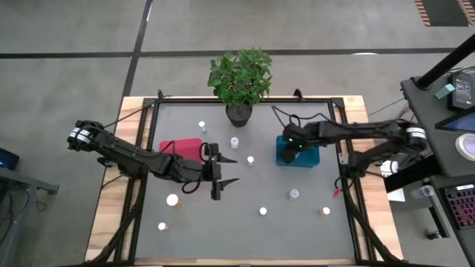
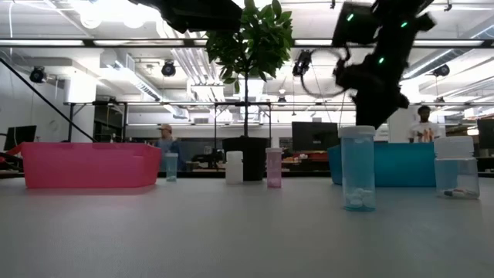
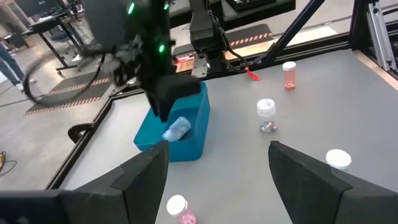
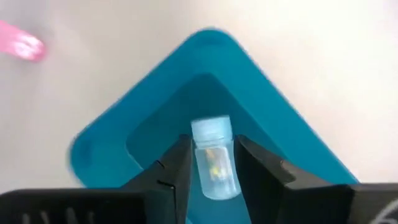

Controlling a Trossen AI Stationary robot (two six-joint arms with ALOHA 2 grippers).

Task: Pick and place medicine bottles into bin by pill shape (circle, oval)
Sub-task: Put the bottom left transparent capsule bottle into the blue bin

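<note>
— Two bins, I see. Why is the blue one the busy one?

— One tabletop (image 1: pixel 223 222) carries everything, so I'll place things by the teal bin (image 1: pixel 312 159). One potted plant (image 1: pixel 239 113) stands near it, toward the far edge, and is only scenery. The red bin (image 1: pixel 178 144) sits well apart from the teal bin, on my left arm's side. I judge each bin takes one pill shape, which is why they are kept apart.

— And your two arms?

— My right jaws (image 1: pixel 291 142) hang directly over the teal bin, because that is the drop spot. My left jaws (image 1: pixel 217 178) wait between the teal bin and the red one, spread wide and empty, clear of the right arm's work.

— Are the right jaws gripping?

— I cannot tell. One clear bottle (image 3: pixel 177 129) is right by them at the teal bin, but whether it is still held or already delivered is not clear.

— How many remain?

— I count eight loose bottles (image 1: pixel 294 194) upright on the tabletop, the nearest just beside the teal bin and the rest scattered towards the red bin. Their pills are too small to read.
</note>
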